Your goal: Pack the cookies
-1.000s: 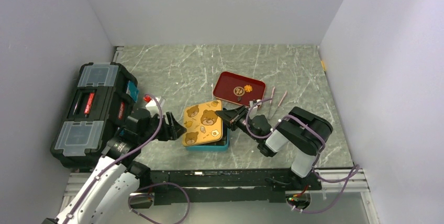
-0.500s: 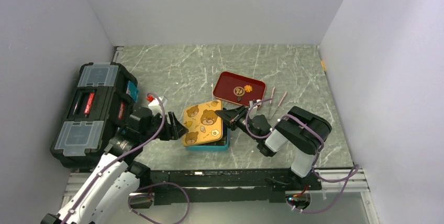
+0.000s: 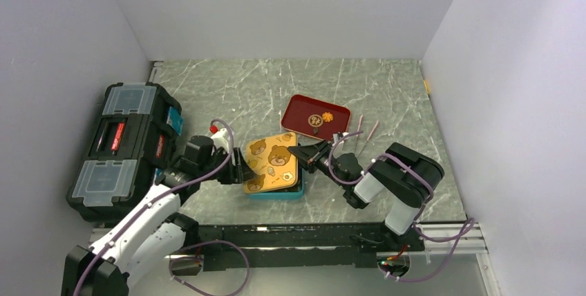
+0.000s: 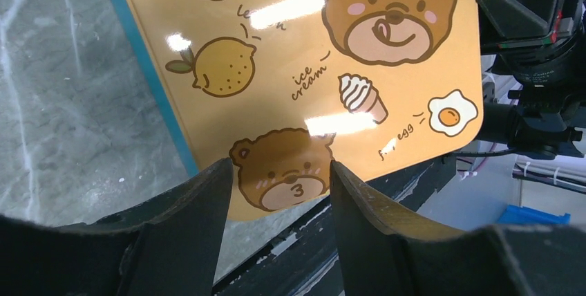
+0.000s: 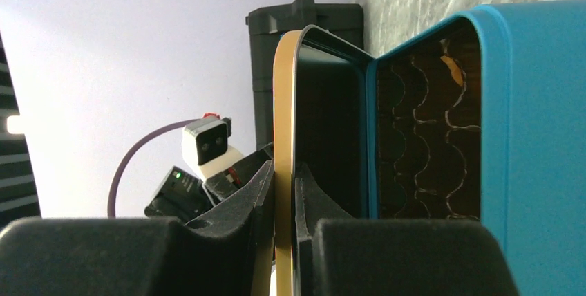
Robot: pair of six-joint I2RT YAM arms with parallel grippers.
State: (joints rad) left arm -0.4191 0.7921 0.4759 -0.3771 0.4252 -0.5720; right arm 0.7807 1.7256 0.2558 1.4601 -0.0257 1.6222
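Note:
The teal tin (image 3: 276,192) sits near the front, and its orange bear-print lid (image 3: 271,161) is tilted up over it. My right gripper (image 3: 303,153) is shut on the lid's right edge; in the right wrist view its fingers (image 5: 262,185) pinch the thin lid rim (image 5: 283,102). That view also shows the tin wall (image 5: 532,137), brown compartments, and a small orange cookie (image 5: 451,68) inside. My left gripper (image 3: 238,171) is open at the lid's left edge; in its wrist view the lid's corner (image 4: 276,185) lies between the spread fingers. A dark-brown cookie (image 3: 314,120) and an orange cookie (image 3: 327,115) lie on the red tray (image 3: 297,111).
A black toolbox (image 3: 124,147) stands at the left, close behind my left arm. Thin pink tongs (image 3: 366,130) lie to the right of the red tray. Walls close the table on three sides.
My left arm has swung right, bringing its open gripper up to the lid's left edge. The lid has shifted slightly right. The right gripper still holds the lid.

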